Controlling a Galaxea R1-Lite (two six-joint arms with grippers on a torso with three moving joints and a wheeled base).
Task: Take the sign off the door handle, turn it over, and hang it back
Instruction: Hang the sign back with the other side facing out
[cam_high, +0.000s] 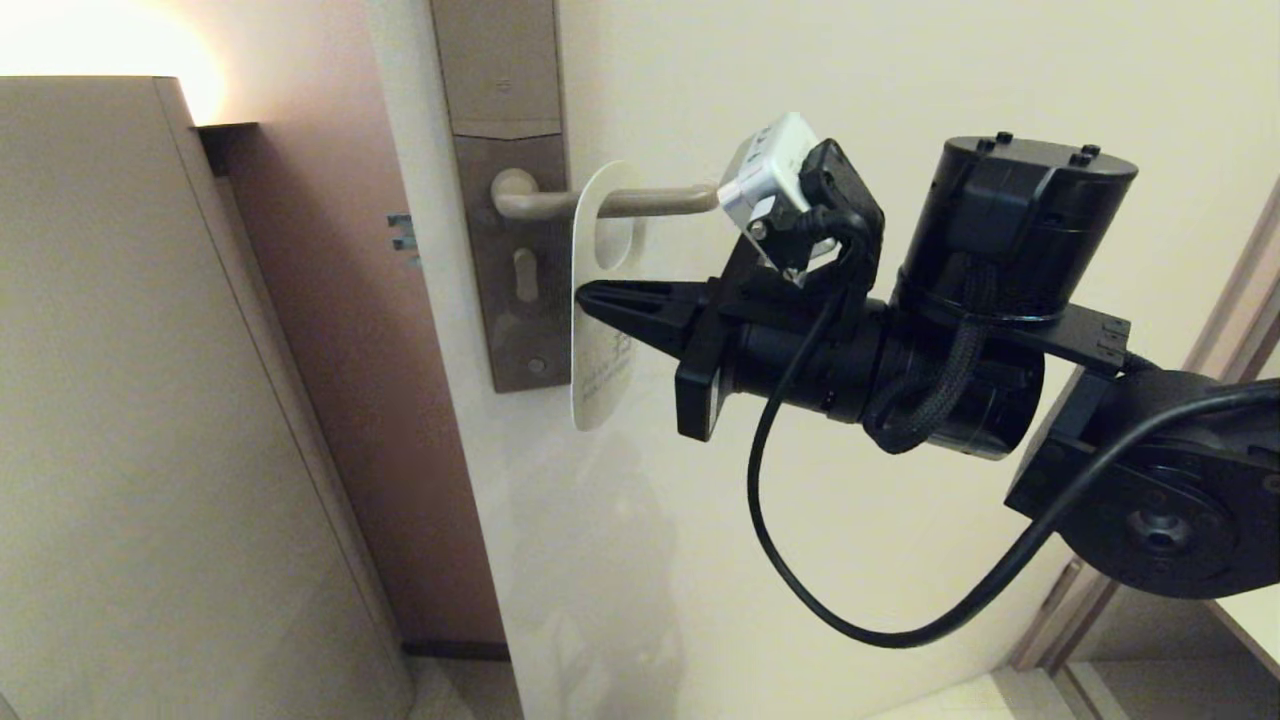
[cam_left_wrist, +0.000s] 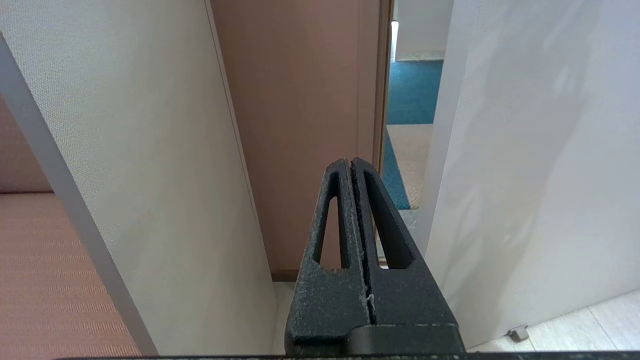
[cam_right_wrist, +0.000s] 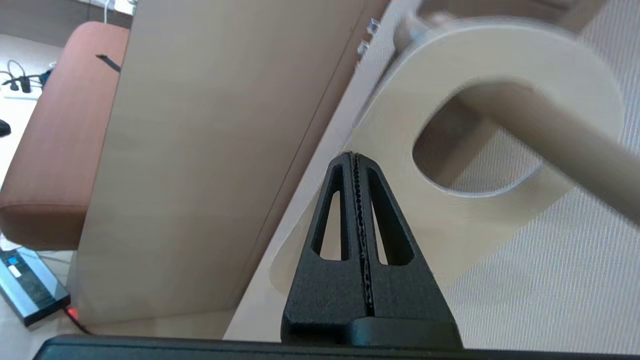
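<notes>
A tall beige panel stands at far left. Door handle juts level from its backplate on the door. The sign hangs from it, white side out. Right hand, fingers pressed together and gripping nothing, has its tip at the sign's edge below the hole. Left hand is closed and empty, parked low.

Cream door, beige cabinet, perhaps lamp glow.
</notes>
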